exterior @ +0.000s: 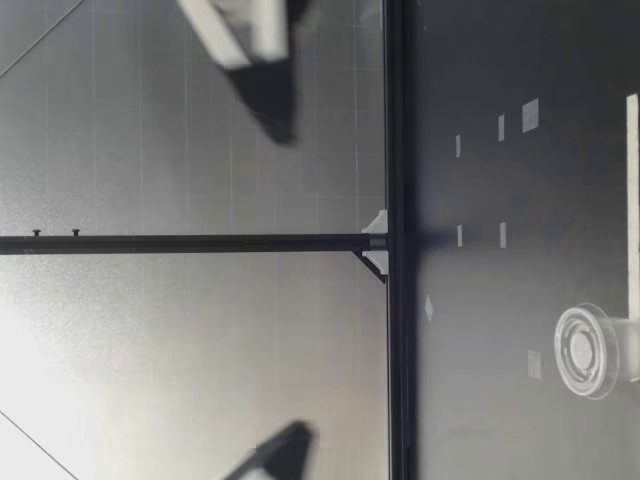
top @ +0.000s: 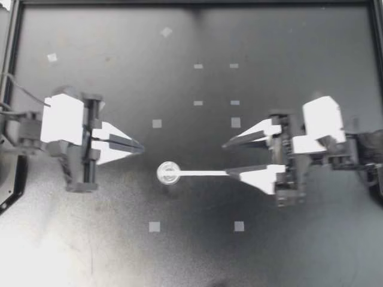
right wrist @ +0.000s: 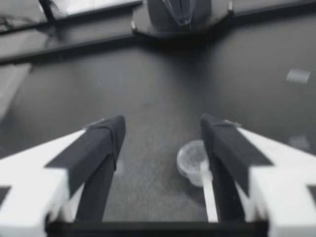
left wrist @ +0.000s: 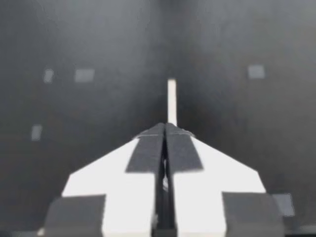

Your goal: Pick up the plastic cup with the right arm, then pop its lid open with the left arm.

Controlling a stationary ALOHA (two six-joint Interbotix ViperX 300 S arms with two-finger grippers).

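1. The dark bench (top: 191, 257) fills my top view, with a black frame rail (top: 191, 3) along its far edge.
2. My left pincer (top: 141, 145) comes in from the left side with its two fingers pressed together and nothing between them. On the left wrist feed the left pincer (left wrist: 165, 127) shows its dark pads meeting in one straight line.
3. My right pincer (top: 225, 159) faces it from the other side, spread wide and pinching nothing. On the right wrist feed the right pincer (right wrist: 163, 123) has a clear cup in view through the gap between its fingers. From above, the tip of one finger lies over the end of a thin white strip, but I cannot tell whether it touches. On the low feed both pincers hang above the bench.
4. A clear plastic cup stands on the end of a thin white strip on the bench between the two pincers.
   - The round cup (top: 169, 173) is toward my left pincer, near those tips but off to one side and apart from them.
   - The thin white strip (top: 203, 173) runs straight toward my right pincer.
   - On the right wrist feed the cup (right wrist: 192, 158) sits just beside the inner face of one finger, and the strip (right wrist: 210, 197) runs back under that finger.
   - On the low feed the cup and strip rest on the bench surface.
   - On the left wrist feed only the strip (left wrist: 171, 101) shows, ahead of the closed tips.
5. Small pale tape squares (top: 157, 124) dot the bench around the cup and strip, none touching them.
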